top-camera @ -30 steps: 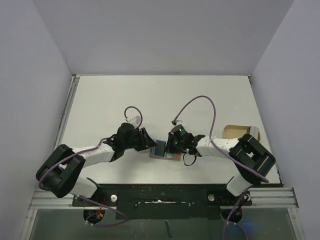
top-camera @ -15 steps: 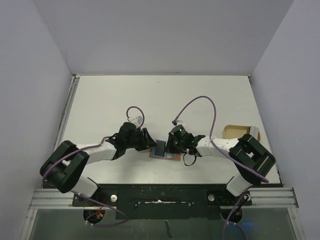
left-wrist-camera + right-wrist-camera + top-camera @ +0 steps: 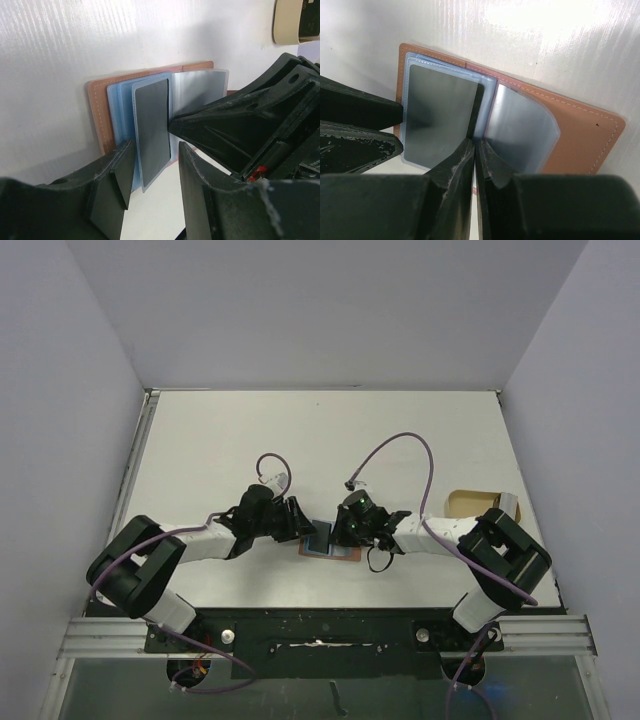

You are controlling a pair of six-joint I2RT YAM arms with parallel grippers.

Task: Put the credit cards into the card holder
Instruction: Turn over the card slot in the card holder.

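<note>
We have the card holder lying open on the table, with a grey credit card in the clear sleeve over its left half. Our right gripper, fingers together, presses down at the holder's fold; the holder needs that pinning. Our left gripper stands with jaws apart, astride the card's outer end without clamping it. We judge that a straight, level nudge away from the fold would seat it. There is free table left of the holder, and the tan tray sits well to its right.
</note>
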